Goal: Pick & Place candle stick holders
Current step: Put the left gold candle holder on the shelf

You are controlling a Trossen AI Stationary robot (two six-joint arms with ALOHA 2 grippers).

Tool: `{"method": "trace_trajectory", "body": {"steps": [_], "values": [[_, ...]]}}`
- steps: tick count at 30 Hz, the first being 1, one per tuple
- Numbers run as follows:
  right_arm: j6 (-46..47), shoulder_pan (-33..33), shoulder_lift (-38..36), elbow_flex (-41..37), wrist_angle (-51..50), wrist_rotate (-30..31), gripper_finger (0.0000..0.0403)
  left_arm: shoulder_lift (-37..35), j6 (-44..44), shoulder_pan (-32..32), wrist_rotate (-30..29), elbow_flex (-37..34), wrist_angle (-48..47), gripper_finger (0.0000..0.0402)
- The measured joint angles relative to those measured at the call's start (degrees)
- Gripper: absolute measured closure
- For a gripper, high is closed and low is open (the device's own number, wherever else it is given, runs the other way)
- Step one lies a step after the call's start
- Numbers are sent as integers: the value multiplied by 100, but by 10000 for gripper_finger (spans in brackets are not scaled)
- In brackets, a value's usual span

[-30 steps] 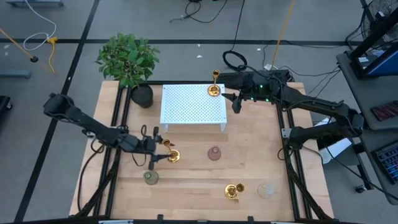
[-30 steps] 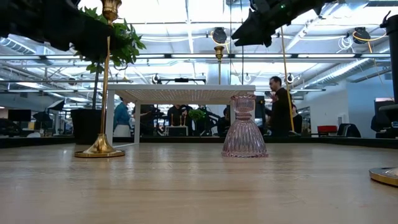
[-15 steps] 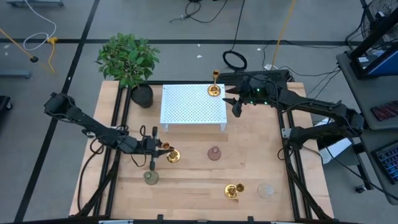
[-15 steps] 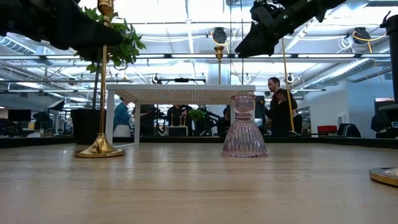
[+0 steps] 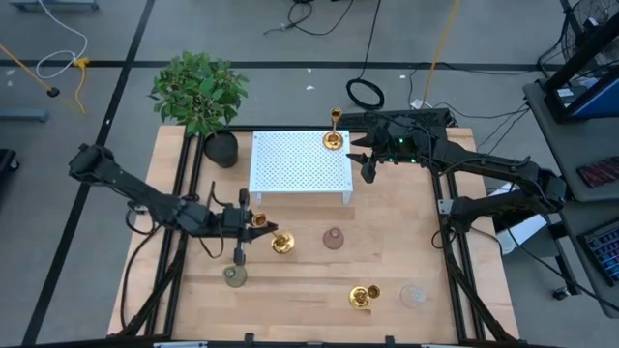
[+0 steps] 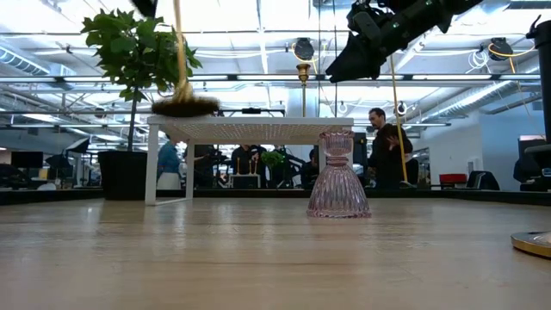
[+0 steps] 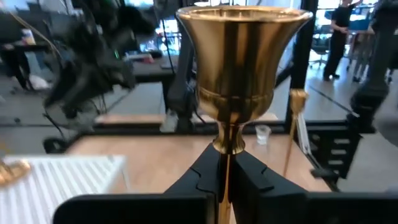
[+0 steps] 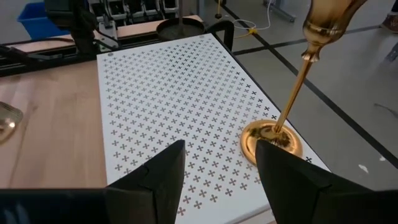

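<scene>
My left gripper (image 5: 248,221) is shut on a slim gold candlestick (image 5: 271,232) over the table's left middle; its cup (image 7: 242,62) stands above the fingers. My right gripper (image 5: 367,164) hangs open at the right end of the white perforated stand (image 5: 300,164), near a second gold candlestick (image 5: 334,135) that stands on the stand by its round base (image 8: 272,140). A pink holder (image 5: 334,238) stands mid-table. An olive-green holder (image 5: 234,276), a third gold candlestick (image 5: 363,296) and a clear holder (image 5: 414,295) sit near the front edge. My left gripper pinches the candlestick's thin stem (image 7: 224,171) just under the cup, between its two fingers. The fingers come level from the table's left and lie across the stem. The candlestick hangs nearly upright, its round base (image 6: 185,105) lifted clear of the table.
A dark plant pot (image 5: 221,148) with a leafy plant stands at the stand's far left corner. Bare wood lies between the pink holder and the stand. People move in the room behind the table.
My left gripper has shut on the candlestick's stem and risen, shifting a little toward the table's right edge. The candlestick, which stood on the table, now hangs clear of it with its base about level with the stand's top.
</scene>
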Motion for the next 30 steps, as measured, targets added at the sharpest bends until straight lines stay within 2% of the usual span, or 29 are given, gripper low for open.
{"method": "trace_trajectory", "body": {"steps": [4,11,14,18,20,26,30], "values": [[0,0,0,0,46,0,217,4,219,319,-8,552,-261,389],[0,0,0,0,81,-2,216,4,327,1403,-101,1092,-608,389],[1,0,0,0,81,-2,216,4,479,1797,-376,1127,-520,389],[0,0,0,0,79,-2,216,7,626,2187,-1226,1127,-474,387],[-52,0,0,0,79,-2,216,7,686,2378,-1472,1127,-433,389],[-102,0,0,0,82,2,216,216,534,2989,-1522,1127,-235,389],[-94,0,0,0,120,7,216,668,586,3240,-1663,1130,83,388]]}}
